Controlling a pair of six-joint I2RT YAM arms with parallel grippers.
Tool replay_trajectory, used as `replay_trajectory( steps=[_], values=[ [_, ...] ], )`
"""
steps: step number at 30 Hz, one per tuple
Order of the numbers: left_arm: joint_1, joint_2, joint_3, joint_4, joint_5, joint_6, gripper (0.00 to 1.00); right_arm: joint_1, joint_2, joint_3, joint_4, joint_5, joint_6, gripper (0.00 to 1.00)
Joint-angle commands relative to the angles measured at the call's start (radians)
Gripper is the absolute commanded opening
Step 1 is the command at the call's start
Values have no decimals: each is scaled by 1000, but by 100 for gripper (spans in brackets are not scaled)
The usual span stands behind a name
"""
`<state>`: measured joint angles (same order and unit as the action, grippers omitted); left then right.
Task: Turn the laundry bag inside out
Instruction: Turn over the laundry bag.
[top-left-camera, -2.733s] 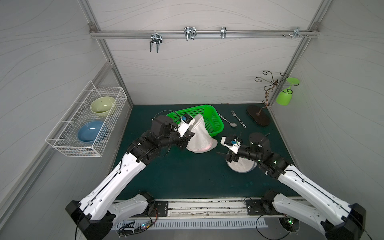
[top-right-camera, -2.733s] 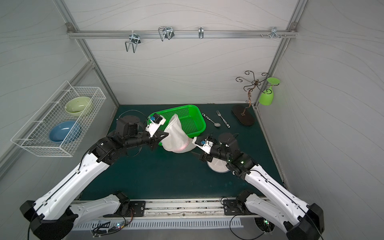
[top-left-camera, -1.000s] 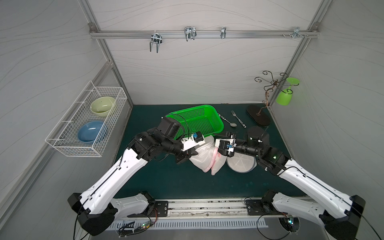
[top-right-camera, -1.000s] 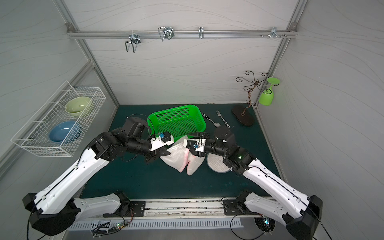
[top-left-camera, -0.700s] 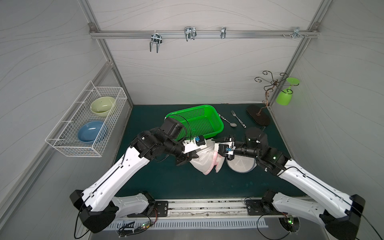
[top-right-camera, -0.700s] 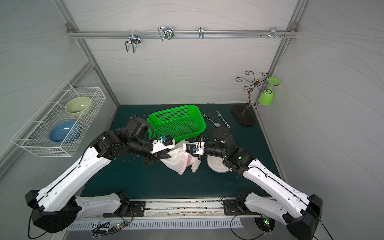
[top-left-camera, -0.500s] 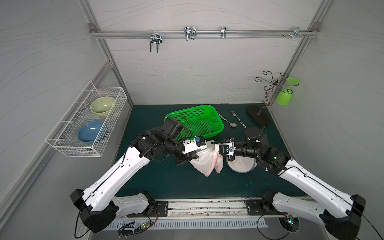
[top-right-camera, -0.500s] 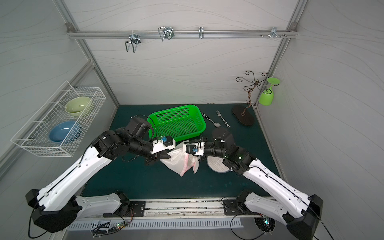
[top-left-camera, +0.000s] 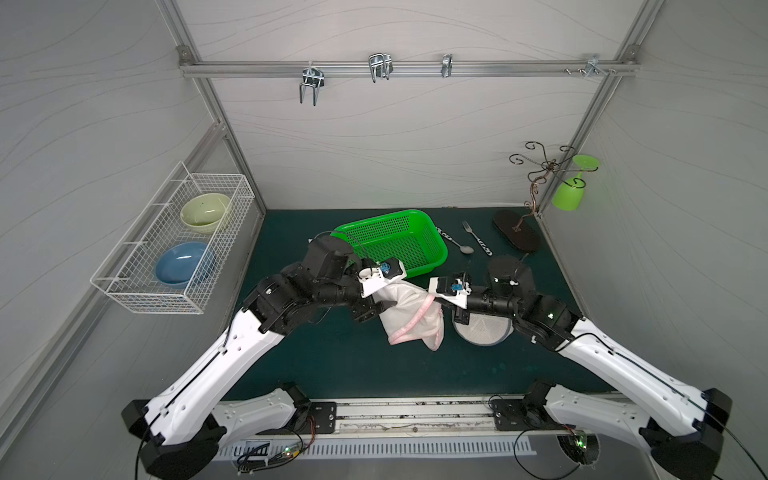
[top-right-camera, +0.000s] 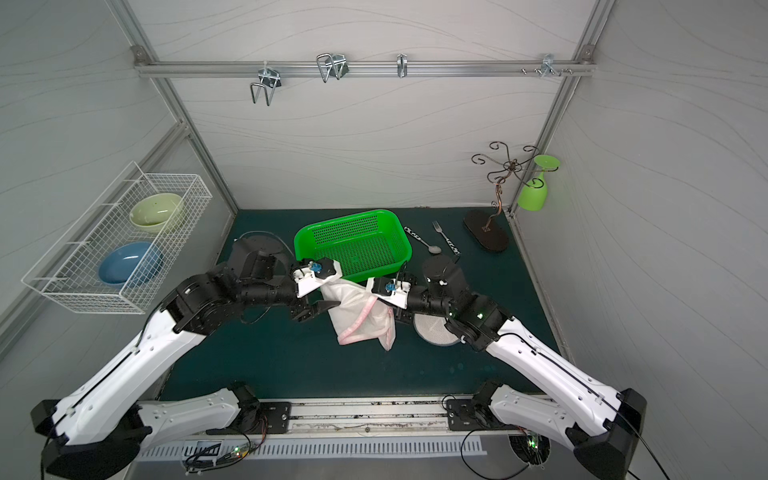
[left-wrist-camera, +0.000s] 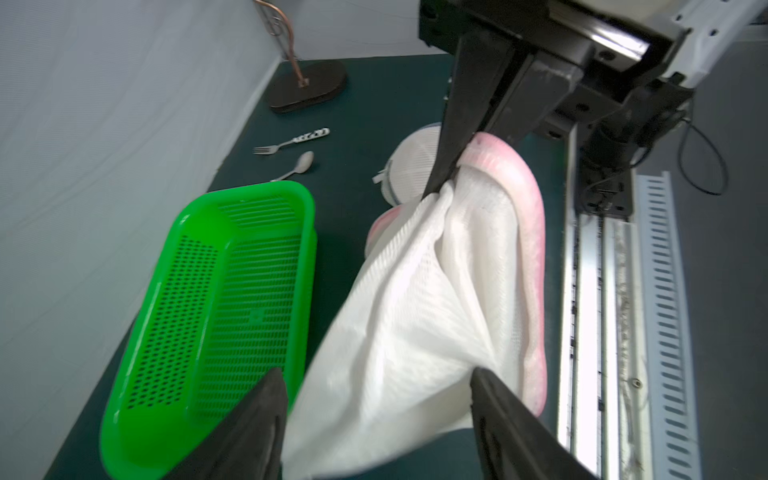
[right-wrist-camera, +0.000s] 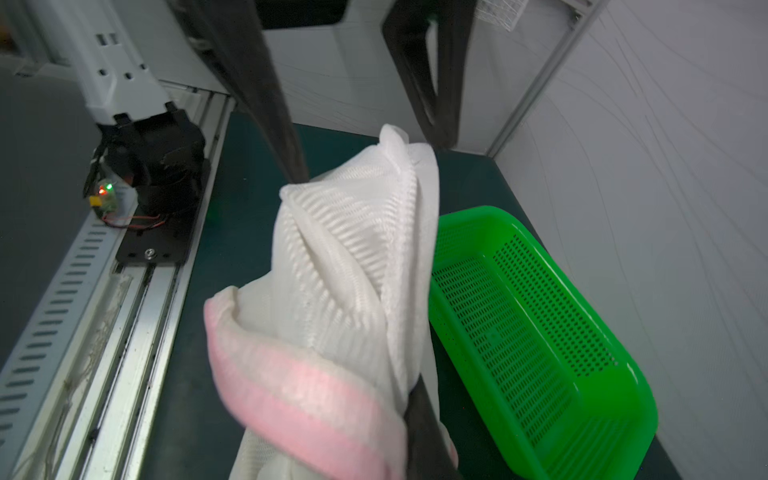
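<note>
Presently: mesh bag on one grip, hazard entry

Item: white mesh laundry bag with pink-trimmed mouth, hanging over the dark green worktop, just beside the green perforated plastic basket. Whether its lowest fold touches down cannot be told.
Right hand: clamped on the pink rim.
Left hand: jaws apart, cloth lying between them, nothing gripped.
Hazards, as judged:
- The thin rim slips from the single pinch and the bag drops in a heap.
- Left hand closes on two layers, pinning the mouth closed.
- Mesh snags on the basket edge.
</note>
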<state>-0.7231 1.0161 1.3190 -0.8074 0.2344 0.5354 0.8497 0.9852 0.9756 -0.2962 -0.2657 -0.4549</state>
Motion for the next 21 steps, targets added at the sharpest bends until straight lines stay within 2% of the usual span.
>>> replay_trajectory(
  steps=[1, 4, 7, 17, 21],
  values=[
    [-5, -81, -52, 213, -145, -99, 75, 4, -1, 48, -48, 217, 366, 0],
    [-6, -104, -107, 217, -122, -175, 76, -8, 44, 128, -152, 299, 600, 0],
    [-26, -120, -167, 250, -134, -224, 79, -23, 110, 228, -273, 261, 705, 0],
    [-56, -48, -231, 382, -208, -226, 86, -24, 160, 327, -337, 167, 702, 0],
    [-58, -3, -226, 418, -202, -199, 76, -25, 169, 345, -350, 141, 701, 0]
  ],
)
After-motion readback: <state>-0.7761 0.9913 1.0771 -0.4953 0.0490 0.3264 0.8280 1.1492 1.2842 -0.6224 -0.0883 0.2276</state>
